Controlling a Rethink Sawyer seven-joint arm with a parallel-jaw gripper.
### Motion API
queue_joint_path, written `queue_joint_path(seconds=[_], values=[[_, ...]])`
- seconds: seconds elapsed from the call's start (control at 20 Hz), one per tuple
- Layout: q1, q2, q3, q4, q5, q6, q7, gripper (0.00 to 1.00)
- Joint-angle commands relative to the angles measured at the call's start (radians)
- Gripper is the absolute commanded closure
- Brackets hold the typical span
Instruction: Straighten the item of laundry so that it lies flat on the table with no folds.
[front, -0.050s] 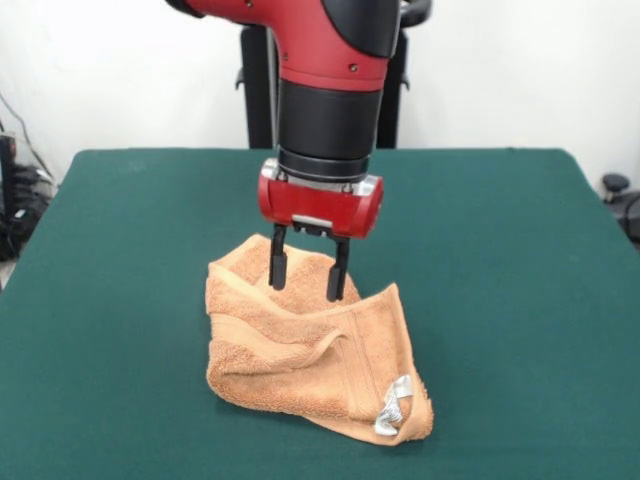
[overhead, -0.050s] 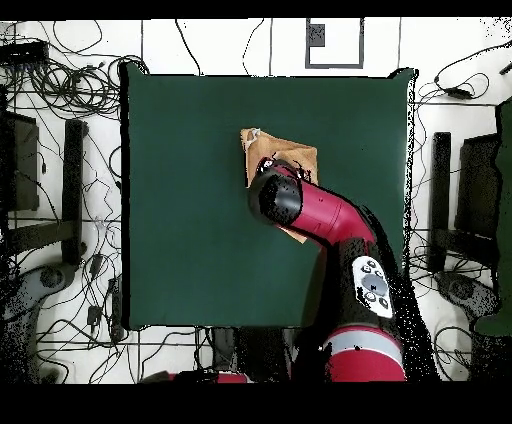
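Note:
The item of laundry is an orange-tan terry towel lying crumpled and folded over itself on the green table, with a small white-silver label at its near right corner. My gripper hangs just above the towel's far part, its two black fingers open and spread apart with nothing between them. In the overhead view the red arm covers part of the towel, and the gripper itself is hidden under the wrist.
Bare green cloth surrounds the towel on all sides. Cables and black stands lie on the floor around the table.

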Motion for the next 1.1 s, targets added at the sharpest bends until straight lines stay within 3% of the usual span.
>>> queue_joint_path(seconds=[0.05,1.1], values=[[0.033,0.034,0.08,-0.051,-0.017,0.121,0.096,0.0],[0.059,0.044,0.049,-0.09,-0.01,0.138,0.123,0.0]])
